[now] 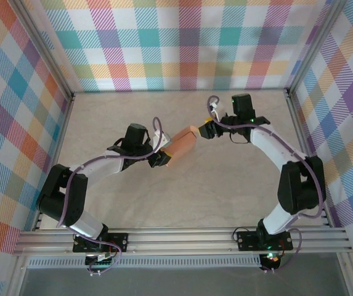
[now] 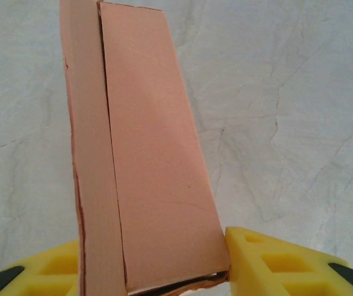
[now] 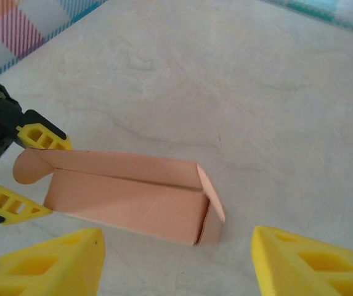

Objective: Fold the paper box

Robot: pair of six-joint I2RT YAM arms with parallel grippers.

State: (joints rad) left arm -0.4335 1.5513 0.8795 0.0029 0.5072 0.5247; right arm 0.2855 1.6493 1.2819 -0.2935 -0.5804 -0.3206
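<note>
The paper box [image 1: 181, 145] is a long salmon-orange card tube, held off the table between the two arms. My left gripper [image 1: 162, 158] is shut on its near end. In the left wrist view the box [image 2: 145, 160] rises away from the yellow fingers [image 2: 262, 259], which press its sides. My right gripper [image 3: 179, 250] is open; its yellow fingertips [image 3: 71, 253] stand wide on either side of the box's far end [image 3: 210, 209] without touching it. That end's flap hangs ajar. The left gripper [image 3: 22, 169] grips the other end, where a rounded tab sticks out.
The pale mottled tabletop [image 1: 225, 185] lies below the box. Plaid walls [image 1: 182, 43] and aluminium frame posts close in the back and both sides. The arm bases are bolted to the rail [image 1: 182, 237] at the near edge.
</note>
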